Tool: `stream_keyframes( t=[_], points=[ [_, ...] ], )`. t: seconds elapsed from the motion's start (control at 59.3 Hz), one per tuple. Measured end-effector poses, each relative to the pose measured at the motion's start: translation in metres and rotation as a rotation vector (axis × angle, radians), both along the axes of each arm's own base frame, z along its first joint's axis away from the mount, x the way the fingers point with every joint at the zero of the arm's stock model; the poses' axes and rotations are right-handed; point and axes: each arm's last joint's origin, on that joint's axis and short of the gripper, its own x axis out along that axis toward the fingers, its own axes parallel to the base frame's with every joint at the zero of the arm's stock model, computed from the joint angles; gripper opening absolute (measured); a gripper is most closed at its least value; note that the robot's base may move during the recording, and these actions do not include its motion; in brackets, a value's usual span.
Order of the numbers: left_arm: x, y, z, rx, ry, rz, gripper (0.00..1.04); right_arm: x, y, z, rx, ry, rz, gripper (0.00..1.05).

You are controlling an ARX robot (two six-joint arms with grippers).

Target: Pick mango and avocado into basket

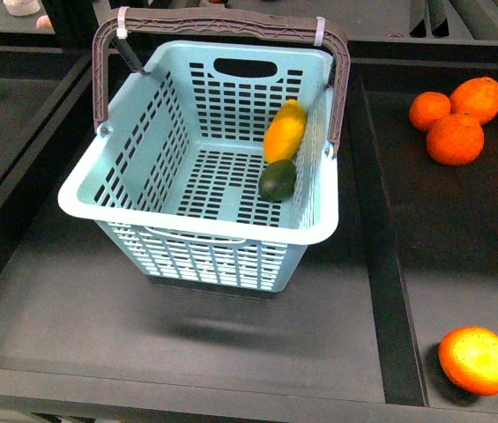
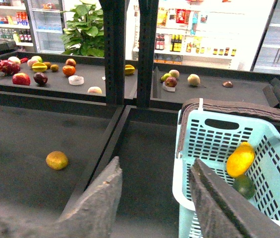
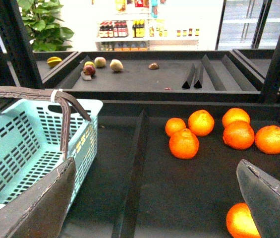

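Note:
The teal basket (image 1: 94, 198) stands in the middle tray, its brown handles up. Inside it, against the right wall, the yellow-orange mango (image 1: 285, 130) leans with the dark green avocado (image 1: 278, 180) just below it. The left wrist view shows the same mango (image 2: 240, 159) and avocado (image 2: 244, 186) in the basket (image 2: 185, 148). My left gripper (image 2: 154, 173) hangs open beside the basket's left wall, holding nothing. Open too, my right gripper (image 3: 157, 171) hovers over the dark tray to the right of the basket (image 3: 85, 129). Neither arm shows in the front view.
Several oranges (image 1: 454, 138) lie in the right tray, one more (image 1: 477, 359) near its front edge. Raised dividers (image 1: 374, 229) separate the trays. A small orange fruit (image 2: 57, 160) lies in the left tray. Back shelves hold mixed fruit (image 2: 21, 78).

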Motion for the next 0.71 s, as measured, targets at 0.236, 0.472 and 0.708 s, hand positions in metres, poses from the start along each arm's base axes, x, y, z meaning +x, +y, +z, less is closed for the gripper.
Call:
stream_keyframes(
  t=[0.236, 0.472, 0.708],
  points=[
    [0.0000, 0.0000, 0.0000, 0.001, 0.000, 0.000, 0.96, 0.0000, 0.0000, 0.0000, 0.000, 0.000, 0.000, 0.96],
    [0.0000, 0.0000, 0.0000, 0.001, 0.000, 0.000, 0.96, 0.0000, 0.0000, 0.0000, 0.000, 0.000, 0.000, 0.96],
    [0.0000, 0.0000, 0.0000, 0.001, 0.000, 0.000, 0.96, 0.0000, 0.0000, 0.0000, 0.000, 0.000, 0.000, 0.96]
  ],
)
